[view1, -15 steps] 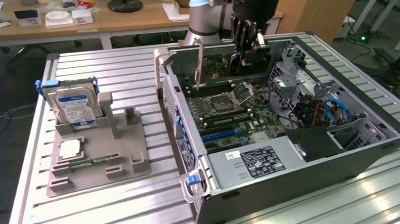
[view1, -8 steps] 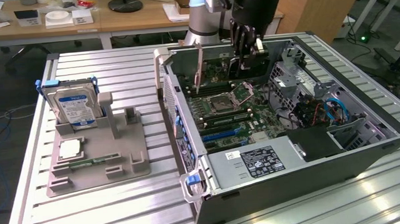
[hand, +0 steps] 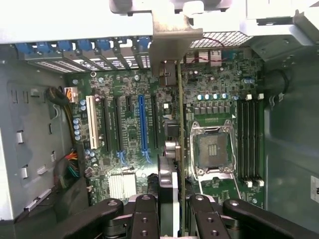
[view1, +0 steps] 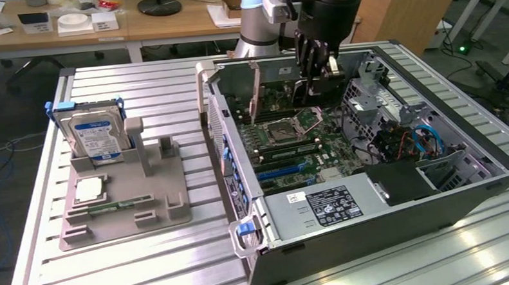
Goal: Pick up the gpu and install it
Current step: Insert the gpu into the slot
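My gripper (view1: 317, 66) reaches down into the open computer case (view1: 371, 240) at its far end. It is shut on the gpu (view1: 308, 92), which stands on edge over the motherboard (view1: 293, 147). In the wrist view the gpu (hand: 178, 124) shows edge-on: a thin green board with a black cooler on one face and a silver end bracket (hand: 169, 35) at the case's rear wall. My gripper (hand: 174, 219) clamps it between two black fingers (hand: 144, 216). The card lines up between the long blue slot (hand: 142, 124) and the CPU socket (hand: 212, 149). I cannot tell whether its edge touches a slot.
A grey stand (view1: 124, 212) on the exterior view's left holds a silver hard drive with a blue label (view1: 95, 136), a CPU chip (view1: 89, 188) and a narrow memory stick (view1: 115, 205). Inside the case are a power supply (view1: 326, 207), cable bundles (view1: 401, 142) and memory slots (hand: 251, 139).
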Motion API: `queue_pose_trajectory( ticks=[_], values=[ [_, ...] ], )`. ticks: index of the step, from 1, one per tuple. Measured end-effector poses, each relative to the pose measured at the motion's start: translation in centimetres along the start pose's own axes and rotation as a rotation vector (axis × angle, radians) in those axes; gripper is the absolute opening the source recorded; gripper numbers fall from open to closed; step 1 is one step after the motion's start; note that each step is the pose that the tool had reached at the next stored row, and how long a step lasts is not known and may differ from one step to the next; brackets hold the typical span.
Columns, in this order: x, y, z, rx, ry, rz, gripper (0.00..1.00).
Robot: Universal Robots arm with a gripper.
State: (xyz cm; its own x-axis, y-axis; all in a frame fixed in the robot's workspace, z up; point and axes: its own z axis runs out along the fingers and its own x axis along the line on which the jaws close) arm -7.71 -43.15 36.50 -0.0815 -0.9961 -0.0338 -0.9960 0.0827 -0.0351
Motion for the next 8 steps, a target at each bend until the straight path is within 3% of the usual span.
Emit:
queue_pose_trajectory(
  ticks=[4, 8],
  values=[
    [0.0, 0.03, 0.69, -0.0030, 0.0004, 0.000, 0.28],
    [0.1, 0.23, 1.30, -0.0110, 0.0011, 0.000, 0.28]
  ],
)
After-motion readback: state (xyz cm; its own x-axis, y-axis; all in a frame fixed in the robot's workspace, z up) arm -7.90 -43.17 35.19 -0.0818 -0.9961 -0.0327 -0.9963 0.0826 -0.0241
